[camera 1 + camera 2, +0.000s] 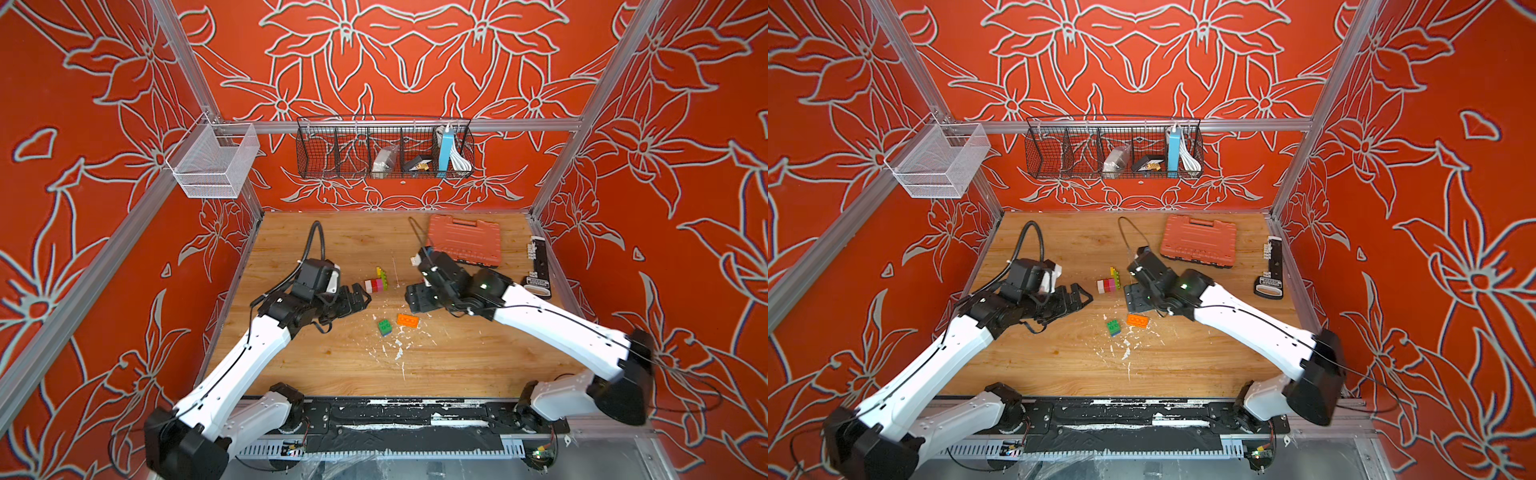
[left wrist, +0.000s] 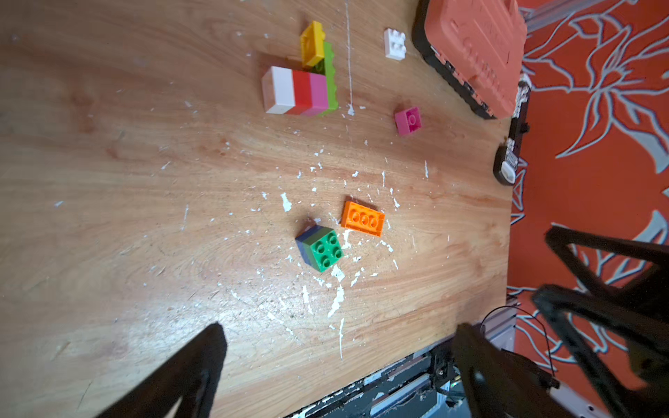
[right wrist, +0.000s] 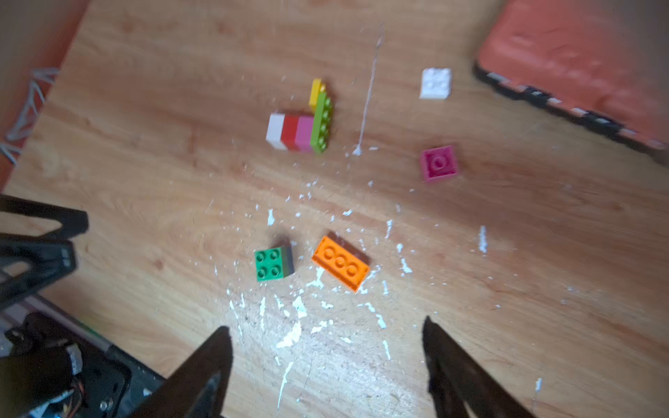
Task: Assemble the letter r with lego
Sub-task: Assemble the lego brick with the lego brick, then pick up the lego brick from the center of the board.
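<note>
It was a robot lab cell: aluminium frame (image 1: 395,125), printed walls (image 1: 415,62), left arm (image 1: 232,365) and right arm (image 1: 561,328) at a wooden bench (image 1: 478,365).

Bright overhead light lays a pale glare on the table (image 2: 108,144) near its front edge, the orange brick (image 3: 340,262) throws a short shadow (thin and dark), and the right wrist view is blurred, worst at its edges.
</note>
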Tool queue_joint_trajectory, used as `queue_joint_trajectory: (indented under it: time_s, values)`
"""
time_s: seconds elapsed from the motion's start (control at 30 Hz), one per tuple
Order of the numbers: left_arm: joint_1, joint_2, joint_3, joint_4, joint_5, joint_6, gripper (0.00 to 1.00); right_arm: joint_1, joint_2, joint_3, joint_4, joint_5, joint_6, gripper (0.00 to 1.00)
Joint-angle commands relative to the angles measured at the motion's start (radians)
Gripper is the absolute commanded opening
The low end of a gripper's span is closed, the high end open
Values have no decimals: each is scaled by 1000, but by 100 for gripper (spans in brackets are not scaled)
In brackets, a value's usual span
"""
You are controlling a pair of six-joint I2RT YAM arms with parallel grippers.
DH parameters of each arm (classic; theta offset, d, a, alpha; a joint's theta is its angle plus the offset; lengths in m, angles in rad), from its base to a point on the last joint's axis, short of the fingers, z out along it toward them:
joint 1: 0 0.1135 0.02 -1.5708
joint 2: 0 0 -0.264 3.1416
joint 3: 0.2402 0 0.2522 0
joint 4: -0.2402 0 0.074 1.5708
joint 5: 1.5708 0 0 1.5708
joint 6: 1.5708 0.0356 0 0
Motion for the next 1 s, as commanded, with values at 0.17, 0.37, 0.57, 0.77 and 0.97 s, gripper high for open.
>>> queue_joint_trajectory:
  time_s: [0.17,0.37,0.57,0.77,0.97]
  values:
    - [-180,342,249,3,-149,6,96,-236,-79,-89,-131,5,-29,86]
    - [-282,626,539,-106,-254,-8,94,-454,-156,-176,-118,-171,-19,80]
    - [-326,880,810,-220,-332,-69,93,-694,-202,-258,-97,-398,35,74]
    - [-335,1128,1112,-373,-377,-149,89,-784,-241,-285,-123,-446,25,72]
    - [-336,1336,1370,-503,-409,-211,87,-804,-280,-284,-156,-432,11,71]
